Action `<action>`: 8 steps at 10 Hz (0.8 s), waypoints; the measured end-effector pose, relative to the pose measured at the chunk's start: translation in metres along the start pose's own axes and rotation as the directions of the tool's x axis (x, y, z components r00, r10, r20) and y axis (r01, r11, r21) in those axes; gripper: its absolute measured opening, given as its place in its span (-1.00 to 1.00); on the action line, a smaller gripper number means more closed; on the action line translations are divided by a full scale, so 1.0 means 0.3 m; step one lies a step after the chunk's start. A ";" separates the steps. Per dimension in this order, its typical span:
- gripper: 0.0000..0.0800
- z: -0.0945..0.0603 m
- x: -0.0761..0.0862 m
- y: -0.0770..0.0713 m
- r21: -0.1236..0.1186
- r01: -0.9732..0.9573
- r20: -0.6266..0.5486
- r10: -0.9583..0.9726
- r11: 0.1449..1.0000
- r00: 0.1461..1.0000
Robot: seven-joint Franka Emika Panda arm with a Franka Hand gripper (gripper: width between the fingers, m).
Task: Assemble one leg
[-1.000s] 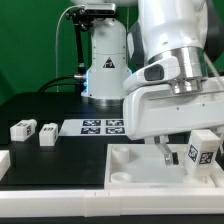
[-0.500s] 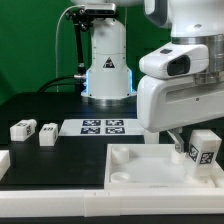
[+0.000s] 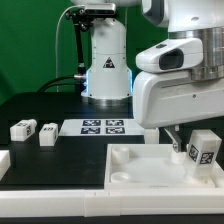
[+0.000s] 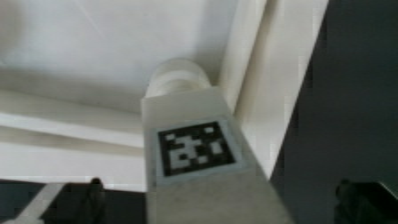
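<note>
**Leg standing in the tray corner, hand open around it**

A green backdrop (image 3: 30, 50) hangs behind a black worktop (image 3: 60, 160), and most of the exterior view's right is filled by the white arm.

The leg (image 3: 203, 150) stands upright at the corner of the tray (image 3: 130, 170) on the exterior view's right, with its marker tag facing the camera. In the wrist view its rounded tip points down at the tray's corner, close against the raised rim. The tip looks seated there, but how deep it sits cannot be made out.

The hand (image 4: 215, 200) is directly above the leg. Its two fingers (image 4: 370, 195) stand wide, one on each side, and a dark gap shows between each finger and the leg, so it grips nothing.

In my judgement the task is well along. The leg has been carried to its corner and stands without support. What is probably left is to grip it and turn it until it is tight, and these pictures do not show how tight it is now.

The tray is the only container. The leg at its corner is all that it holds, and the part of its floor that shows carries nothing loose.

Two more legs (image 3: 21, 129) (image 3: 47, 133) lie side by side on the worktop at the exterior view's left, well apart from the tray. The marker board (image 3: 103, 126) lies flat between them and the arm.
</note>
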State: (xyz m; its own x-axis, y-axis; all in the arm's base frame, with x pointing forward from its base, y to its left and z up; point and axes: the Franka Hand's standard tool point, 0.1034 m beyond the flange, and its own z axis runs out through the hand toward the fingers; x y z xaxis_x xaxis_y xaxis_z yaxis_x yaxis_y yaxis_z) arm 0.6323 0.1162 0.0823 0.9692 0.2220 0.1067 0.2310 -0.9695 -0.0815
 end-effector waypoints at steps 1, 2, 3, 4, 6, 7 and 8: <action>0.51 0.002 -0.001 0.005 0.000 0.000 0.001 0.000 1.000 1.000; 0.51 0.001 0.000 0.007 -0.001 0.004 0.000 -0.004 1.000 1.000; 0.07 0.000 0.001 0.012 -0.001 0.010 0.000 -0.010 1.000 1.000; 0.07 0.000 0.001 0.011 -0.001 0.010 0.000 -0.010 1.000 1.000; -0.27 0.001 0.000 0.010 -0.001 0.006 0.000 -0.006 1.000 1.000; -0.27 0.001 0.000 0.009 -0.001 -0.019 0.000 0.019 1.000 1.000; -0.27 0.001 0.000 0.009 -0.001 -0.023 0.000 0.023 1.000 1.000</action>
State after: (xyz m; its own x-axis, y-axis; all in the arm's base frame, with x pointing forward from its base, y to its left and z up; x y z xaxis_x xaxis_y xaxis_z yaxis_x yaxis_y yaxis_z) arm 0.6331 0.1135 0.0819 0.9742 0.1998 0.1049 0.2088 -0.9744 -0.0833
